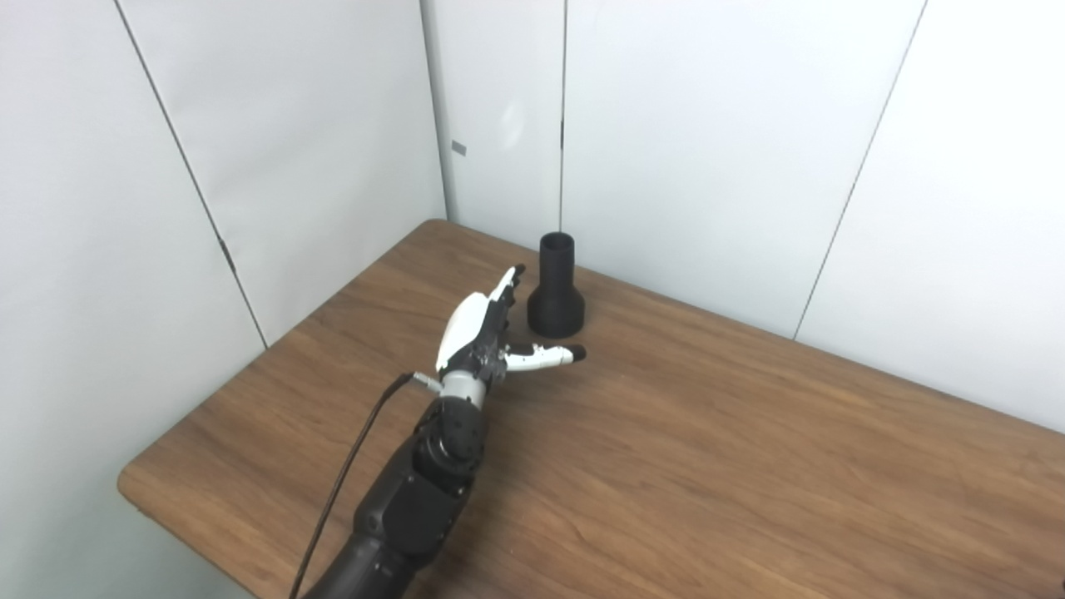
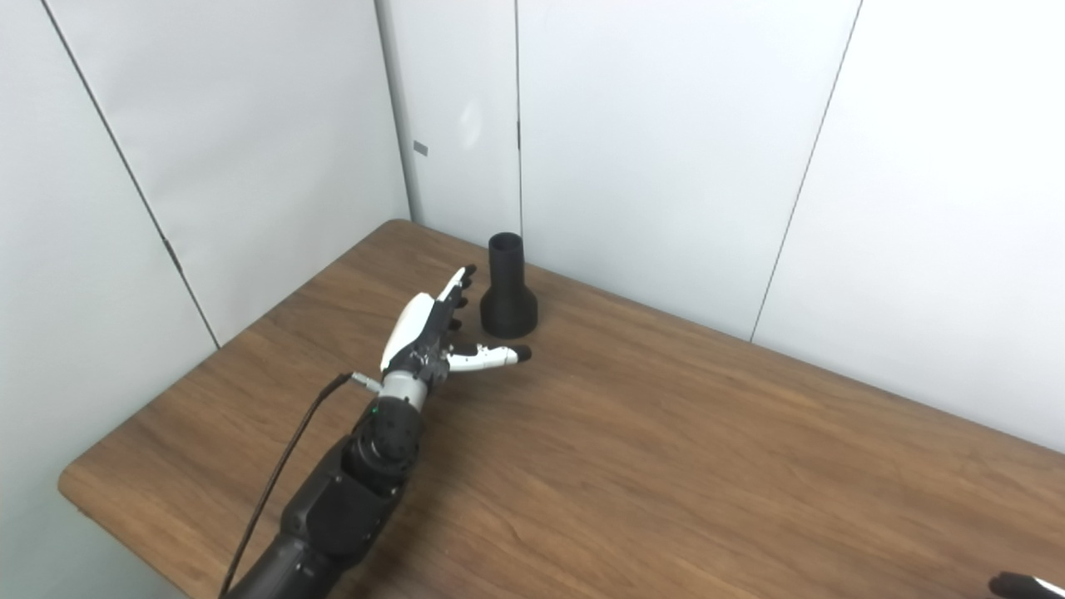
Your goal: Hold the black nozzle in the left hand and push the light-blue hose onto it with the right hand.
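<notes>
White panelled walls meeting in a corner; below them a wood-grain table (image 1: 707, 466), bare except for one object. Near the far edge, close to the wall: the black nozzle (image 1: 556, 287), upright on its wide flared base, narrow collar on top, open bore facing up. Nothing visible inside that bore, though too dark to be sure.

Just beside the nozzle, on its near-left side: the left hand (image 1: 487, 329), released, fingers (image 1: 506, 287) stretched out together toward the collar, thumb (image 1: 549, 356) splayed sideways under the base's near side. No contact apparent; grasping nothing.

Right hand (image 2: 1027, 585) barely in view, only a dark tip at the bottom right corner of the right eye view; released or clenched, cannot tell. Light-blue hose nowhere in view.

Step in hand, by the look of it: reaching to grip the nozzle. To do well: wrap around the flared base or lower neck, leaving the collar clear for the hose. Close fingers and thumb from opposite sides together, so as not to shove the nozzle toward the wall or tip it. Lift only once firmly held.
</notes>
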